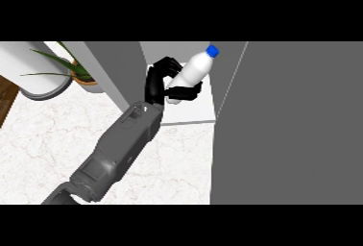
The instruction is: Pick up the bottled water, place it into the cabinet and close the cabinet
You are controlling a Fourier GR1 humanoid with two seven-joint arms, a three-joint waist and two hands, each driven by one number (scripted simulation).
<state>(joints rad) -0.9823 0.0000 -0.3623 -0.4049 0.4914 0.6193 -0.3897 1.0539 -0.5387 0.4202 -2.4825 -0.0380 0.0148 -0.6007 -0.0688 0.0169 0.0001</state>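
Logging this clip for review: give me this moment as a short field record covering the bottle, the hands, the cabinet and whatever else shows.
bottle: white bottled water with blue cap, tilted, cap toward upper right
holding hand: hand curled round the bottle, at the cabinet opening; which arm it is cannot be told
other hand: not in view
cabinet: grey cabinet, open; white shelf visible below the bottle
bottle placement: still held, not set down
counter: marble counter
other items: potted plant at upper left

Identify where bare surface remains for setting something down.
Bare counter lies left of the forearm, below the potted plant. The cabinet shelf is bare below the hand holding the bottle; the opening itself is crowded.
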